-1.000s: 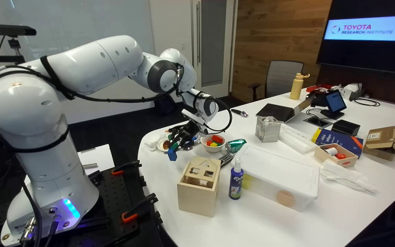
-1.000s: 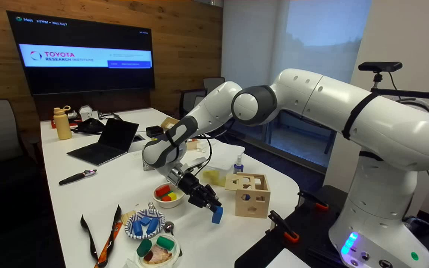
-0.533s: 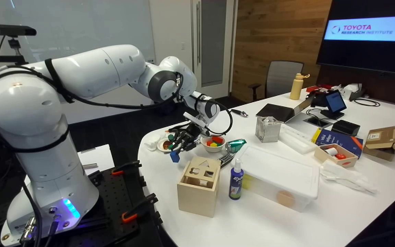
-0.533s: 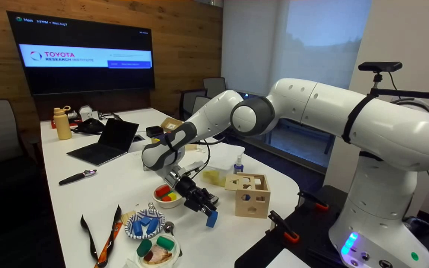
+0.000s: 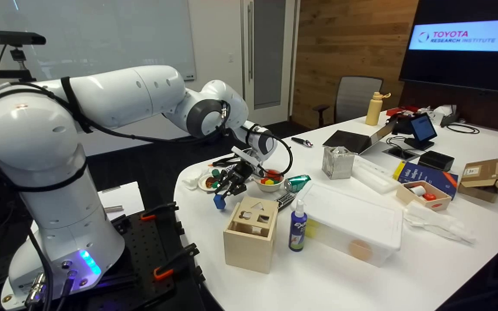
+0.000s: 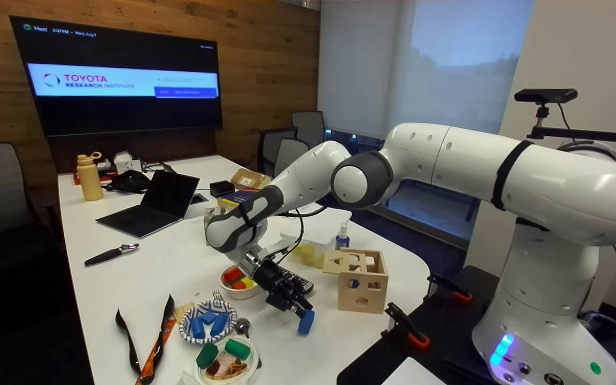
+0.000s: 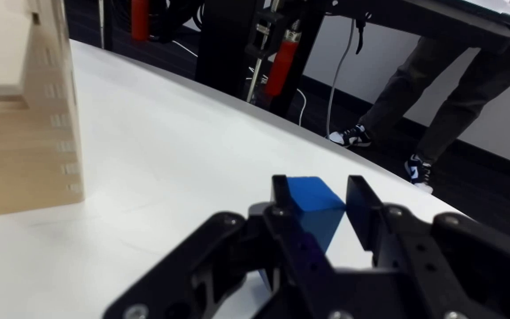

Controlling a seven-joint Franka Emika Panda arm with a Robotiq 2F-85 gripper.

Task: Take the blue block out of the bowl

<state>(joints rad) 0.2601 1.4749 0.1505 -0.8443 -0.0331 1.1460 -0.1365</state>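
Can see the claw (image 7: 319,193) clamped on the blue block (image 6: 306,323), pinched right at the fingertips (image 7: 363,199) and a bit tilted in the wrist view. Either resting on the white table (image 6: 153,278) or dangling low over it, can't make out which tbh. Near the block, spot a wooden box (image 5: 249,248) with shape cutouts, also poking into the left edge of the wrist view. Near the claw too, get a remote (image 5: 285,200) and, mostly in view beside the arm (image 6: 420,152) in both exterior views, a white bowl (image 6: 237,293) with red and yellow pieces (image 6: 234,274) in it. Well apart from the block, catch a patterned bowl (image 6: 229,309) holding a few blue pieces (image 6: 197,328), right by a plate (image 6: 254,355) with green pieces (image 6: 237,349) and something brownish on it. A bit further out, in an exterior view, find a spray bottle (image 5: 297,233), a lidded plastic tub (image 5: 352,207), a green can (image 5: 297,183) lying on its side and a silver cube (image 5: 336,165). Beyond the table edge in the wrist view, notice somebody's legs (image 7: 401,91) and a pair of black-and-white sneakers (image 7: 353,135). Way at the back, make out a laptop (image 6: 164,199) with the lid up, then a yellow bottle (image 6: 90,179), then a big wall screen (image 6: 121,80) reading TOYOTA RESEARCH INSTITUTE.
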